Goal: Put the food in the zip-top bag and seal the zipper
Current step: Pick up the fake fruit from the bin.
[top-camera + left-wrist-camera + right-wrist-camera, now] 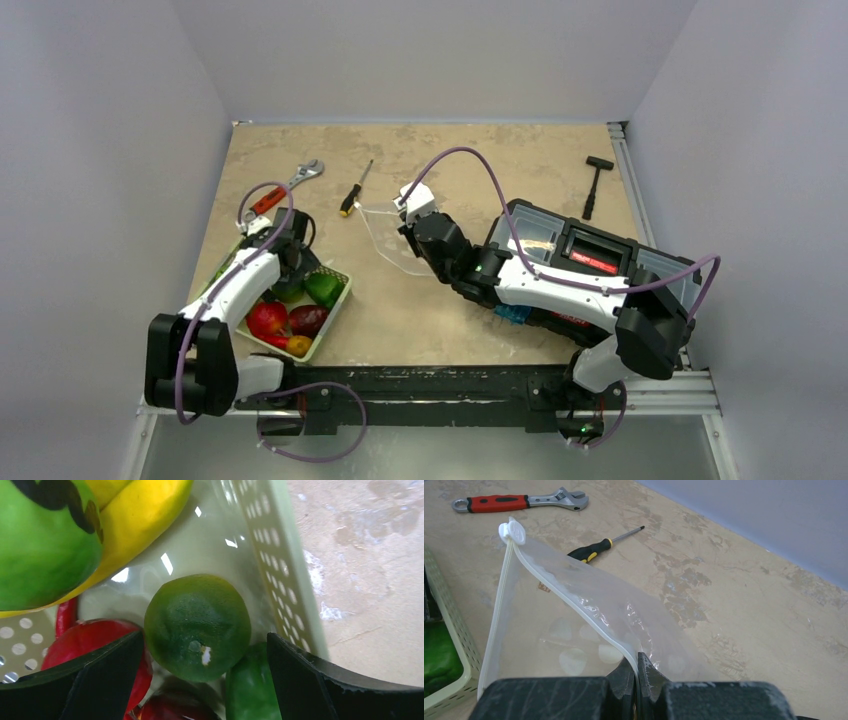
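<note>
Light falls even and bright from above, shadows soft. In my left wrist view glare streaks the basket (200, 540) at eleven o'clock; my fingers (90, 680) show clearly.

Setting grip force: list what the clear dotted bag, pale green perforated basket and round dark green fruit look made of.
The clear dotted zip-top bag: thin glossy plastic film; it creases, the table shows through. The pale green perforated basket: moulded plastic, shiny, with even holes and bright highlights. The round dark green fruit: probably painted plastic or foam, dull sheen, white chipped spot.
</note>
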